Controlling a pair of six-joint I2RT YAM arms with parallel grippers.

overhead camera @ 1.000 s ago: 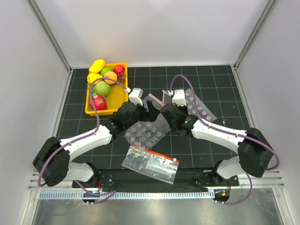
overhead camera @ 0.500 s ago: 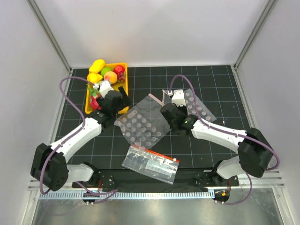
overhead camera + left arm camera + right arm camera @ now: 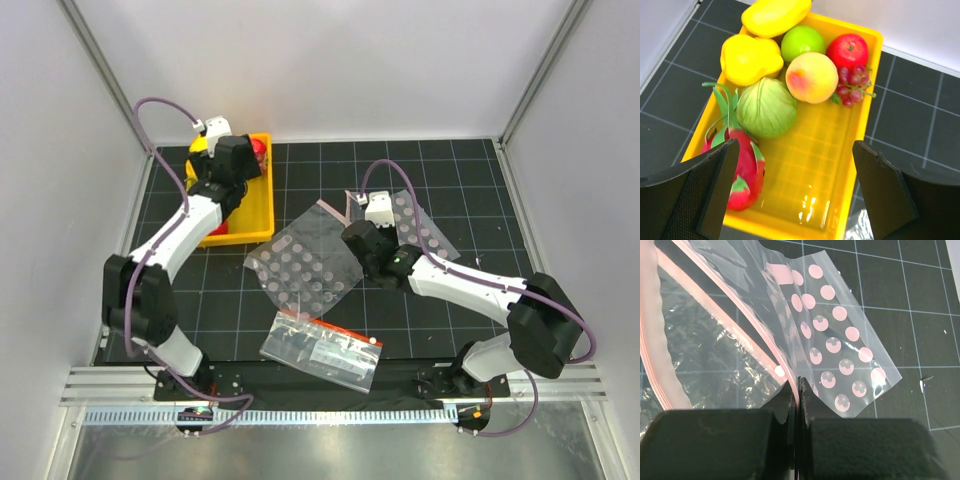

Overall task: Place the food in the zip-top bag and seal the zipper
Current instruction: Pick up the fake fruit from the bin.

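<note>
**Left end effector wide open over the fruit tray; right one pinched on the bag's edge**

The left end effector (image 3: 800, 200) hangs above the yellow tray (image 3: 874, 60) with its fingers (image 3: 715, 190) spread wide and nothing between them. The tray sits at the far left corner of the tabletop (image 3: 480, 200), close to the left wall.

The fruit is bunched at the tray's far end:
- a green apple (image 3: 802, 42)
- a red apple (image 3: 847, 50)
- a peach (image 3: 811, 77)
- grapes (image 3: 852, 85)
- a bigger green round fruit (image 3: 766, 107)
- two yellow pieces (image 3: 751, 59)

A dragon fruit (image 3: 742, 165) lies along the left wall. The near right part of the tray floor is bare.

The right end effector (image 3: 797, 390) is closed tight on the edge of the zip-top bag (image 3: 715, 350), which lies mid-tabletop with that edge held up and no fruit inside. The pink zipper (image 3: 657, 350) runs up to the pinched fingers. A dotted clear sheet (image 3: 840, 350) lies just beside them, overlapped by the bag's corner.

From above, a printed bag (image 3: 322, 345) with a red band lies near the front edge. Open grid shows on the right side of the tabletop and between tray and bag.
</note>
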